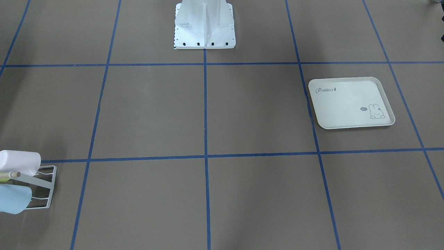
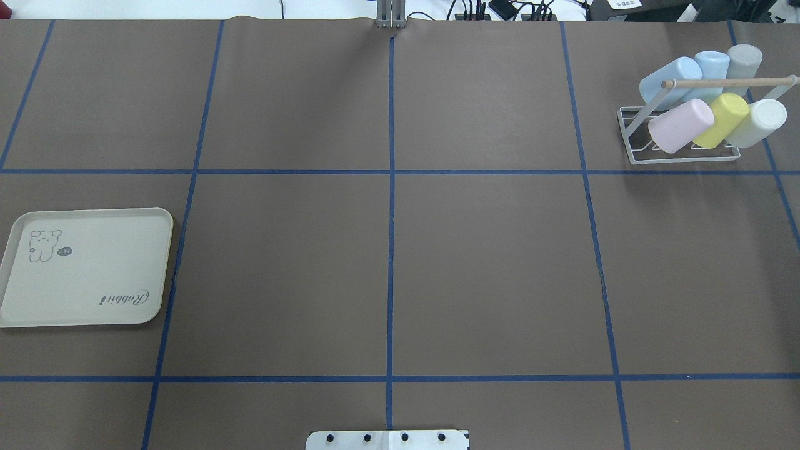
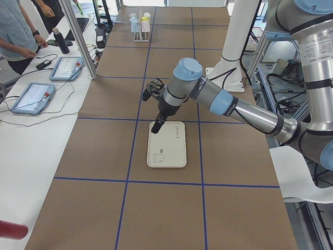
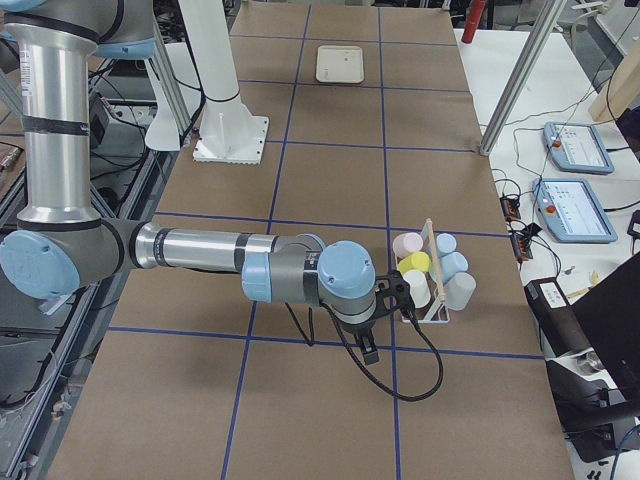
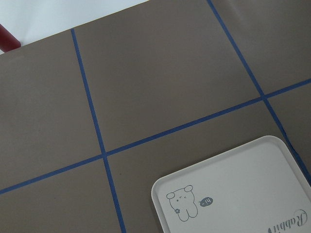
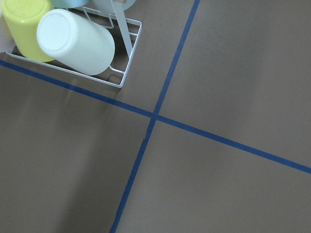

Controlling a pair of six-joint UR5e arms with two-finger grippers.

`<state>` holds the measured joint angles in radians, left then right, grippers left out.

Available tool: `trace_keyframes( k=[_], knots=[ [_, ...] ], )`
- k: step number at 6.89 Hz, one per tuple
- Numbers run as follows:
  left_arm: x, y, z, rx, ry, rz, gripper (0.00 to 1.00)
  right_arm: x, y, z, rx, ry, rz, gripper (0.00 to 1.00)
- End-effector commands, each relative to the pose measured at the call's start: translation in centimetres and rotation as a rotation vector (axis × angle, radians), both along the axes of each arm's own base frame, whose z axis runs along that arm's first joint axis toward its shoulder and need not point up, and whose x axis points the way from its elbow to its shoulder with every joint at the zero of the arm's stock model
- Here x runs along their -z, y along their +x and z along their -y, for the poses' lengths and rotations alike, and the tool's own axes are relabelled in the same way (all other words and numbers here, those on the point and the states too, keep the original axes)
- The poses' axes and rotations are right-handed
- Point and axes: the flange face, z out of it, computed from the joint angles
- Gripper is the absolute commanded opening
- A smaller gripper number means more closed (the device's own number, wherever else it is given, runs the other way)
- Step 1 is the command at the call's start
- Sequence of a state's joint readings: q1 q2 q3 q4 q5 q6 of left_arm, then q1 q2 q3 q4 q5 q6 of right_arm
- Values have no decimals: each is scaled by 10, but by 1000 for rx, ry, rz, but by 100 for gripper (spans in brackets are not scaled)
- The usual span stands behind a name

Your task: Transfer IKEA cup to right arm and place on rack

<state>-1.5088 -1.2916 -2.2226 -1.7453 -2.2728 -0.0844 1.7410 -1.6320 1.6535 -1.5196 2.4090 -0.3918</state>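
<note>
Several pastel IKEA cups lie tilted on the white wire rack (image 2: 681,156) at the table's far right: pink (image 2: 681,125), yellow (image 2: 722,120) and white (image 2: 757,122) in front, blue and grey behind its wooden rod (image 2: 725,82). The right wrist view shows the rack's corner (image 6: 124,73) with the white cup (image 6: 75,41). My right gripper (image 4: 368,350) hangs beside the rack (image 4: 430,275), apart from it. My left gripper (image 3: 157,126) hovers over the tray's edge. Both grippers are open.
A cream rabbit-print tray (image 2: 87,269) lies flat at the table's left, with nothing on it. The robot's base plate (image 2: 387,439) sits at the near edge. Beside the table, a side bench carries tablets (image 3: 32,97), a bottle and a person's hands.
</note>
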Motion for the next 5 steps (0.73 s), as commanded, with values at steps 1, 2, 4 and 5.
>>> trace_keyframes(
  k=[1, 2, 4, 5],
  knots=[
    [-8, 0, 2, 0, -16, 1, 100, -2, 6, -7, -15, -92, 14, 100],
    [-6, 0, 2, 0, -12, -1, 100, -6, 6, -20, -20, -115, 19, 100],
    [-3, 0, 2, -3, -8, -5, 100, -4, 4, -27, -17, -115, 12, 100],
    [-4, 0, 2, -4, -9, -6, 100, -5, 6, -28, -20, -118, 12, 100]
  ],
)
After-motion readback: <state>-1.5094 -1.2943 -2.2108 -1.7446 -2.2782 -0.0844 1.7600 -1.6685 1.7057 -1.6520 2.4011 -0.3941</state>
